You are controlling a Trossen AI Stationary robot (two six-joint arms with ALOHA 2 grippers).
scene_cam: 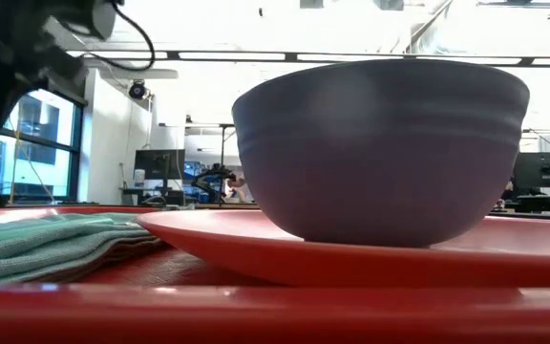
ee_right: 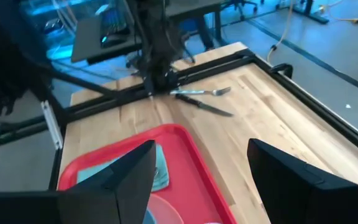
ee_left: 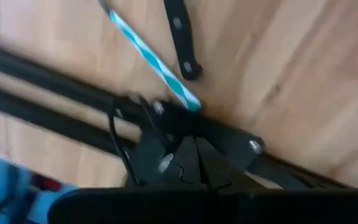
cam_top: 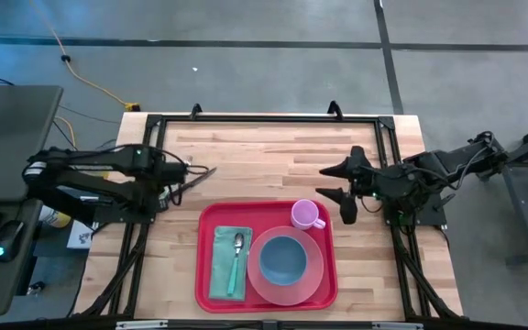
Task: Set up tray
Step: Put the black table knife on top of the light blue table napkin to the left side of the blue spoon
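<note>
At the near middle of the table [cam_top: 273, 147] lies the tray [cam_top: 266, 256], long axis across, holding a napkin, spoon, plate, bowl and cup. A fork [ee_right: 205, 92] and knife [ee_right: 205, 106] [cam_top: 191, 180] lie on bare wood beside the left gripper, which is nearer them; it is closed. The right gripper [cam_top: 342, 186] hangs open by the tray's far right corner, with open room between.

Bare wooden surface [cam_top: 282, 151] lies open between the two arms — only a fork [ee_right: 205, 92] and knife [ee_right: 205, 106] [cam_top: 211, 170] near the left claw; the tray [cam_top: 328, 275] fills the near middle.
</note>
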